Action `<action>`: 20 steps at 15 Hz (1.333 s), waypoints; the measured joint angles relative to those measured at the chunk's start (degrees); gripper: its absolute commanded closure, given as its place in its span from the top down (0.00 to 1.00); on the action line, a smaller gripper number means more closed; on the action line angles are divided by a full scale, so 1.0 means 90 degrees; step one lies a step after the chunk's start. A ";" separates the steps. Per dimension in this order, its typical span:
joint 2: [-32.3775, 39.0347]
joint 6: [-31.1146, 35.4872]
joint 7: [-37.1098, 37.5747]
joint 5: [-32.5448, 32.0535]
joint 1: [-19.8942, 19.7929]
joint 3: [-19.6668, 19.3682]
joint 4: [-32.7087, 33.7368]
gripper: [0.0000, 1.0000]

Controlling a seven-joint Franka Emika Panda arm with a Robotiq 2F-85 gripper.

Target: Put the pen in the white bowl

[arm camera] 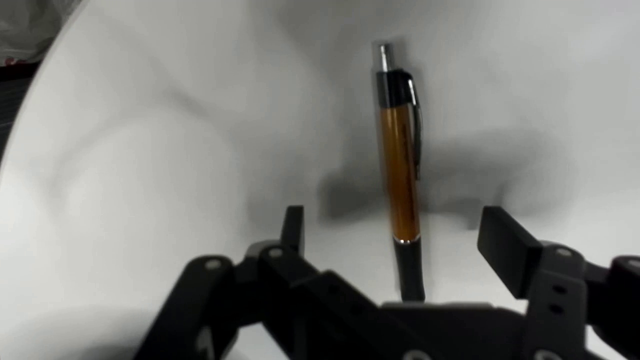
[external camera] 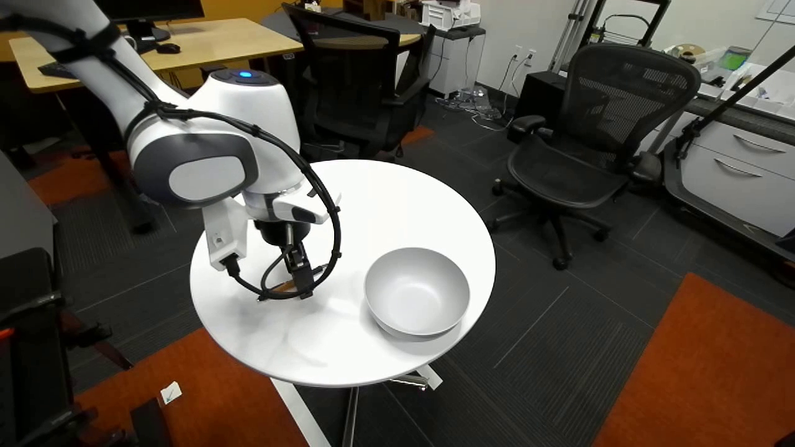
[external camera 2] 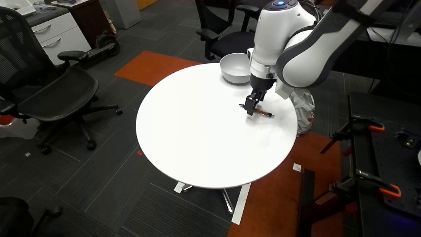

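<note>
Wrist view: the pen (arm camera: 400,172) is lying flat on the worktop (arm camera: 150,175). The hand (arm camera: 394,225) is straddling it, released, fingers (arm camera: 510,255) standing clear on both sides. Going by looks, the pen should be handling light and stiff, hardly fragile; barrel (arm camera: 398,150) probably slick, and prone to be rolling if one finger is nudging it first. The dark grip (arm camera: 410,267) is likely giving better friction. Best hold, I'm judging: squarely where barrel is meeting grip; pinching over the clip (arm camera: 417,130) would be risking a crooked hold.

In an exterior view: the bowl (external camera: 417,292), which the wrist view is missing altogether, is sitting upright near the worktop's edge, well apart from the pen, whole hollow showing. A cable (external camera: 337,230) and the hand are covering much of the pen.

In an exterior view: the pen (external camera 2: 262,112) is poking out past the hand on both sides; its tip (external camera 2: 241,105), hidden in the wrist view, is showing here. The bowl is sitting partly behind the arm (external camera 2: 274,36).
</note>
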 measured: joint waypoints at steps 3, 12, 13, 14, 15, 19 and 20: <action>0.0135 -0.0005 -0.0001 0.0019 -0.0035 0.0001 0.0156 0.34; 0.0218 -0.0134 -0.0001 0.0026 -0.0074 0.0006 0.0476 0.03; 0.0203 -0.0137 -0.0001 0.0026 -0.0056 0.0004 0.0516 0.03; 0.0157 -0.0138 0.0000 0.0013 -0.0013 -0.0016 0.0546 0.03; 0.0074 -0.0138 -0.0001 0.0010 0.0042 -0.0042 0.0562 0.03; -0.0527 -0.0163 0.0062 -0.0086 0.0261 -0.0269 0.0555 0.03; -0.0700 -0.0168 0.0133 -0.0183 0.0319 -0.0396 0.0555 0.03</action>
